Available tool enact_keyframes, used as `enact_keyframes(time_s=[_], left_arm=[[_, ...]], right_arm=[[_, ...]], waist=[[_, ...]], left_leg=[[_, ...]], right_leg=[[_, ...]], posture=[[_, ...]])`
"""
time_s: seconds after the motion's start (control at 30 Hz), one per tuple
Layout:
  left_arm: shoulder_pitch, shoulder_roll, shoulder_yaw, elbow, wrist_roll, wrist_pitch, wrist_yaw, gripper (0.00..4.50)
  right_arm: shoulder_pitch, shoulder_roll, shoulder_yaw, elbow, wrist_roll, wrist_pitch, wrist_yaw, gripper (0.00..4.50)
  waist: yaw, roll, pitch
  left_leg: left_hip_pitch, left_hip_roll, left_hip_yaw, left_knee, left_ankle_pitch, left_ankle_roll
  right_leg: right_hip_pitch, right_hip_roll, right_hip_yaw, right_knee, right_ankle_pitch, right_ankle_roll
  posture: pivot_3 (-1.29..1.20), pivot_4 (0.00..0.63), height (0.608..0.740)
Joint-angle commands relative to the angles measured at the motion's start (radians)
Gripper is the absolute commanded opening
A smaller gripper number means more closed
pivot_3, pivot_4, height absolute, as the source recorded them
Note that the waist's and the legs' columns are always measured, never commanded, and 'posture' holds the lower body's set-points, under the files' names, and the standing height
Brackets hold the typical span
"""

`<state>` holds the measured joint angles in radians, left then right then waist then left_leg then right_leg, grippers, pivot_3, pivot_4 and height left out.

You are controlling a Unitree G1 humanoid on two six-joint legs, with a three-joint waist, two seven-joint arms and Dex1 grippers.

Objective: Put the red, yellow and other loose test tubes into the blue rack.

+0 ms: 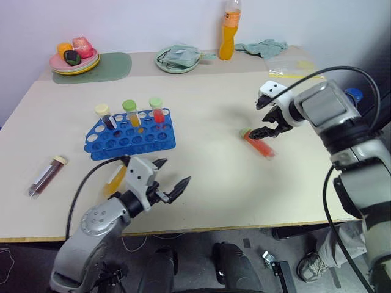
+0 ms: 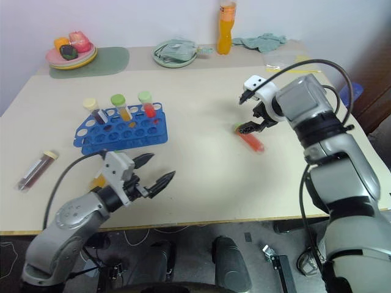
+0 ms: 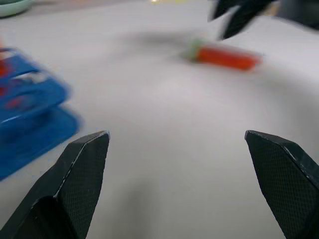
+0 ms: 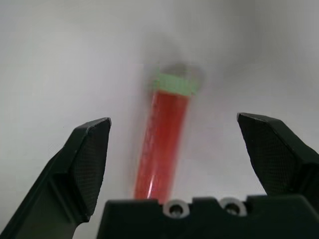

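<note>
My right gripper (image 4: 174, 149) hangs released over the red tube (image 4: 162, 144), which lies flat between my spread fingers, untouched; its green cap shows plainly from that wrist. From my head, the blue rack (image 1: 131, 137) sits left of centre holding three capped tubes, a dark tube (image 1: 46, 177) lower left. My left gripper (image 1: 171, 177) gapes empty, a yellow tube (image 1: 114, 179) behind it. Beige table (image 1: 208, 201), plates and bottle (image 1: 228, 29) along the pale wall.

Between the left claw's (image 3: 177, 186) wide-spread fingers lies bare table, the blue rack (image 3: 30, 117) off aside.
</note>
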<state>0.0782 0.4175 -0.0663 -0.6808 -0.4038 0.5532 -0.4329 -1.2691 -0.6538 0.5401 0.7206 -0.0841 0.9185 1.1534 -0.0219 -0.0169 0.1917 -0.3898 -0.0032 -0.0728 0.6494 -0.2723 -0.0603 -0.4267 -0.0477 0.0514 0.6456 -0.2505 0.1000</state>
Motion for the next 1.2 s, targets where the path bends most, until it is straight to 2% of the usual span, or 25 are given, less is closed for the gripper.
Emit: enact_keyframes(time_s=[0.03,0.13,0.37,0.47,0.63,0.67,0.77,0.87,0.93,1.0,1.07,1.13,1.2], left_arm=[[0.006,-0.017,-0.066,-0.039,0.02,-0.035,-0.004,4.49],[0.038,-0.029,-0.103,-0.076,0.004,-0.037,-0.008,4.49],[0.065,-0.03,-0.095,-0.081,0.014,-0.059,-0.004,4.49],[0.078,-0.029,-0.096,-0.065,0.021,-0.085,-0.01,4.5],[0.08,-0.033,-0.101,-0.039,0.026,-0.114,-0.017,4.5],[0.079,-0.032,-0.1,-0.037,0.025,-0.116,-0.019,4.5],[0.08,-0.031,-0.098,-0.036,0.022,-0.119,-0.021,4.5],[0.091,-0.033,-0.094,-0.04,0.022,-0.122,-0.015,4.5],[0.108,-0.036,-0.075,-0.04,0.03,-0.132,0.001,4.5],[0.124,-0.038,-0.037,-0.032,0.031,-0.143,0.015,4.5],[0.133,-0.045,0.024,-0.01,0.019,-0.155,0.031,4.5],[0.135,-0.045,0.089,0.029,0.024,-0.17,0.051,4.5],[0.13,-0.039,0.148,0.068,0.042,-0.195,0.065,4.5]], right_arm=[[-0.079,0.063,0.019,0.194,-0.071,-0.034,-0.026,4.5],[-0.106,0.107,0.024,0.297,-0.101,-0.074,-0.005,4.5],[-0.134,0.161,0.005,0.427,-0.154,-0.125,0.001,4.5],[-0.136,0.174,-0.007,0.464,-0.168,-0.142,-0.008,3.66],[-0.137,0.187,-0.031,0.492,-0.182,-0.148,-0.012,1.18],[-0.139,0.188,-0.033,0.491,-0.186,-0.148,-0.004,0.81],[-0.146,0.174,-0.03,0.454,-0.19,-0.144,0.064,0.76],[-0.046,0.078,-0.099,0.122,-0.099,-0.247,0.197,0.76],[0.084,0.07,-0.292,-0.182,0.07,-0.325,0.178,0.76],[0.19,0.136,-0.468,-0.412,0.219,-0.285,0.099,0.76],[0.271,0.259,-0.571,-0.571,0.323,-0.206,-0.027,0.76],[0.357,0.406,-0.606,-0.68,0.37,-0.196,-0.175,0.76],[0.444,0.538,-0.565,-0.738,0.355,-0.274,-0.296,0.76]], waist=[[0.002,0.0,0.0],[0.004,0.0,0.0],[-0.003,0.002,0.001],[-0.014,0.003,0.001],[-0.02,0.003,0.001],[-0.021,0.003,0.001],[-0.022,0.003,0.001],[-0.02,0.005,0.002],[-0.02,0.004,0.002],[-0.025,0.005,0.002],[-0.027,0.005,0.002],[-0.027,0.005,0.002],[-0.023,0.005,0.001]], left_leg=[[0.0,0.0,0.0,0.0,0.0,0.0],[-0.001,-0.001,0.0,0.0,0.0,0.0],[-0.001,-0.001,0.0,0.0,0.0,0.0],[0.0,-0.001,0.0,0.0,0.0,0.0],[-0.001,-0.001,0.0,0.0,0.0,0.0],[-0.001,-0.001,0.0,0.0,0.0,0.0],[0.0,-0.001,0.0,0.0,0.0,0.0],[-0.001,-0.001,0.0,0.0,0.0,0.0],[-0.001,-0.001,-0.001,0.0,0.0,0.0],[-0.001,0.0,-0.002,-0.001,-0.001,0.001],[0.0,0.0,-0.002,-0.001,-0.001,0.001],[0.001,0.001,-0.002,0.0,-0.001,0.001],[0.001,0.001,-0.003,0.0,-0.001,0.001]], right_leg=[[0.0,0.0,0.0,0.0,0.0,0.0],[0.0,-0.001,0.0,0.0,0.0,0.0],[-0.001,-0.001,0.0,0.001,0.0,0.0],[-0.001,0.0,0.0,0.001,0.0,0.0],[-0.001,-0.001,0.0,0.001,0.0,0.0],[-0.001,-0.001,0.0,0.001,0.0,0.0],[-0.001,0.0,0.0,0.002,0.0,0.0],[-0.001,-0.001,0.0,0.002,0.0,0.0],[-0.001,-0.001,0.0,0.001,0.0,0.001],[-0.001,0.0,-0.001,0.0,-0.001,0.001],[-0.001,0.001,0.0,0.002,-0.001,0.001],[-0.001,0.002,0.0,0.005,-0.001,0.0],[-0.001,0.003,0.0,0.005,0.0,0.0]], posture=[[0.0,0.15,0.74],[0.0,0.15,0.74],[0.0,0.15,0.74],[0.0,0.15,0.74],[0.0,0.15,0.74],[0.0,0.15,0.74],[0.0,0.15,0.74],[0.0,0.15,0.74],[0.0,0.15,0.74],[0.0,0.15,0.74],[0.0,0.15,0.74],[0.0,0.15,0.74],[0.0,0.15,0.74]])
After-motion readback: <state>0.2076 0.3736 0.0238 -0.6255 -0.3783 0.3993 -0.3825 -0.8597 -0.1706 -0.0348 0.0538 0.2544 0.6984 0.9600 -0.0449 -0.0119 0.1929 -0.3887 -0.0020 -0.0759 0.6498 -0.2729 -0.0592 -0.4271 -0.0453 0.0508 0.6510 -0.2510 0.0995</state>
